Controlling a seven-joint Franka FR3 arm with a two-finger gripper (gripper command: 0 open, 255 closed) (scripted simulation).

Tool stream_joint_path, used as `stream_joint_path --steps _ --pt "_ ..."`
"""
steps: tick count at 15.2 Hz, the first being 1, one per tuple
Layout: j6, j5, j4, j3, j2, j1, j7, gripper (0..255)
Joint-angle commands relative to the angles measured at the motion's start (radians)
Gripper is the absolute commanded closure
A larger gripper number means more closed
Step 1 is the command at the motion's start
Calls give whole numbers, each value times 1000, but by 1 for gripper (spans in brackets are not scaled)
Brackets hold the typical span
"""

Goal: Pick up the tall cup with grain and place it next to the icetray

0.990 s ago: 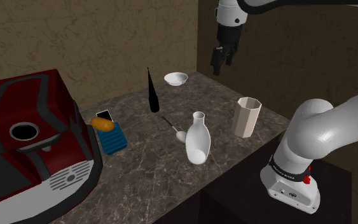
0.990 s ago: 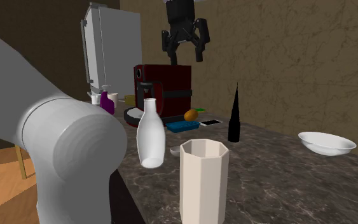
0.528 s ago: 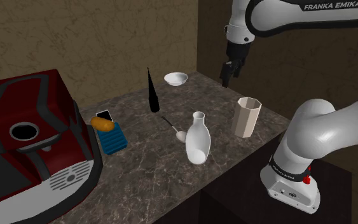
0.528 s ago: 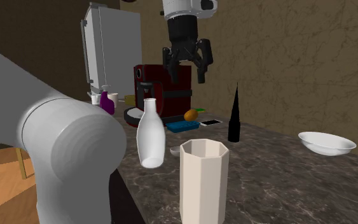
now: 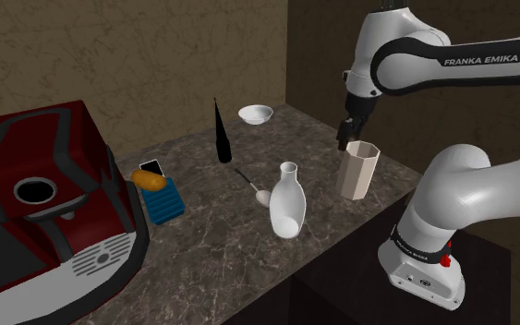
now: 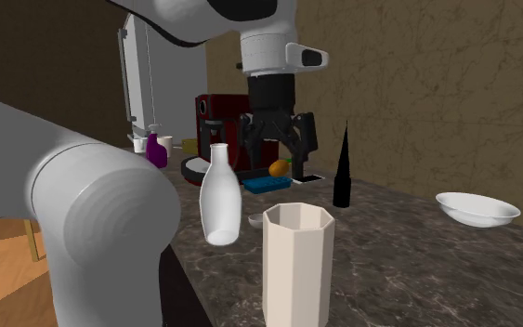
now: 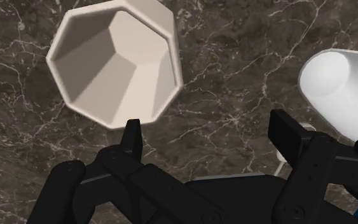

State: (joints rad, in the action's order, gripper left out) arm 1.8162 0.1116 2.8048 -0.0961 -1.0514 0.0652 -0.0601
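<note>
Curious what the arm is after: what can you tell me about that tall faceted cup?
The cup is tall, eight-sided and plain cream, with an open top; nothing shows inside. It stands upright on the dark marbled counter near its edge, apart from the white bottle. The open gripper hovers above it, not touching.

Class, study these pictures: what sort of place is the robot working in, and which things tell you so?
Most likely a home kitchen: a dark stone-patterned counter, what looks like a red coffee machine on it, a white fridge beyond, and a bowl and tall cup set out.
</note>
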Motion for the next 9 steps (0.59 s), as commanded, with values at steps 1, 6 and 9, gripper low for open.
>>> stream_joint_path --steps 1,6,9 --pt "25 24 73 -35 -45 26 -25 0" --pt "86 48 151 -64 -59 48 -41 0" --pt "134 56 186 -71 -46 53 -41 0"
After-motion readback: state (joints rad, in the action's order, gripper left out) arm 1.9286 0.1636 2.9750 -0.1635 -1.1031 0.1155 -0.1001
